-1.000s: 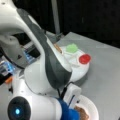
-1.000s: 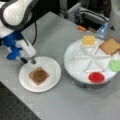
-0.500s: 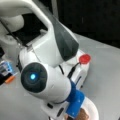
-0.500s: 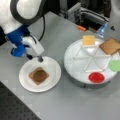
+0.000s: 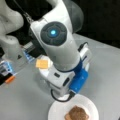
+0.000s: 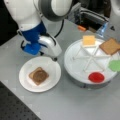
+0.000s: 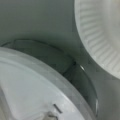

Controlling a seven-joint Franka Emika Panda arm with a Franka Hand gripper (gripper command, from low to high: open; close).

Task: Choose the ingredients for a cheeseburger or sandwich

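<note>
On the white paper plate (image 6: 26, 86) lies a brown toast square topped by a dark round patty (image 6: 38, 75), also seen in a front view (image 5: 76, 113). The white sectioned tray (image 6: 75, 75) holds the yellow cheese square (image 6: 88, 40), a second toast square (image 6: 110, 46), the green leaf (image 6: 115, 65) and the red disc (image 6: 96, 77). My gripper (image 6: 53, 59) hangs low over the gap between plate and tray. The wrist view shows only the tray's rim (image 7: 37, 75) and the plate's rim (image 7: 100, 37), no fingers. The arm hides most of the tray in a front view, where the cheese (image 5: 42, 63) shows.
Behind the tray sit an orange piece (image 6: 81, 28), a blue object (image 6: 102, 28) and dark equipment. A black perforated surface (image 6: 15, 110) borders the grey table at a front view's bottom left.
The arm has swung from beside the plate toward the tray, bringing the gripper to the gap between them. The toast and patty stay on the plate.
</note>
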